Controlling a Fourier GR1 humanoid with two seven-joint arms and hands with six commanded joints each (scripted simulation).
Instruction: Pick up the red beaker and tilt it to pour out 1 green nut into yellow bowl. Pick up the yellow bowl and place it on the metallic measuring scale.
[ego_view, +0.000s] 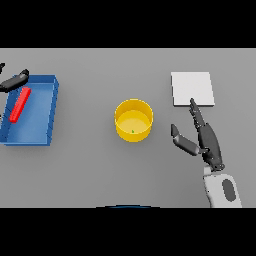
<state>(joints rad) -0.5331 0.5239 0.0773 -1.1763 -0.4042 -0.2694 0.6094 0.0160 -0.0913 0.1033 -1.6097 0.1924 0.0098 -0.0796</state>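
Head view, looking down on a grey table (100, 170). A yellow bowl (133, 120) stands upright near the middle, and a tiny green nut (132, 131) lies on its floor. To the right and a little farther back is the scale (192, 89), a flat pale square plate with nothing on it. At far left sits a blue tray (47, 112), and the red beaker (20, 104) lies on its side in it, near the tray's left wall.

The right hand (204, 137) comes in from the lower right and is between bowl and scale, apart from the bowl. Its fingers are straight and spread, the thumb pointing toward the bowl, one fingertip reaching the scale's near edge. It holds nothing. The left hand (15, 80) shows only partly at the left edge, above the tray's back corner; I cannot tell whether its fingers are curled or straight.

Judging from the nut in the bowl, pouring looks done and lifting the bowl is next. The risks: the open hand could knock the bowl sideways rather than close on its wall, tipping the nut out. A loose hold on the smooth rim might let it slip. The raised finger could also nudge the scale, or the bowl could land half off the plate.
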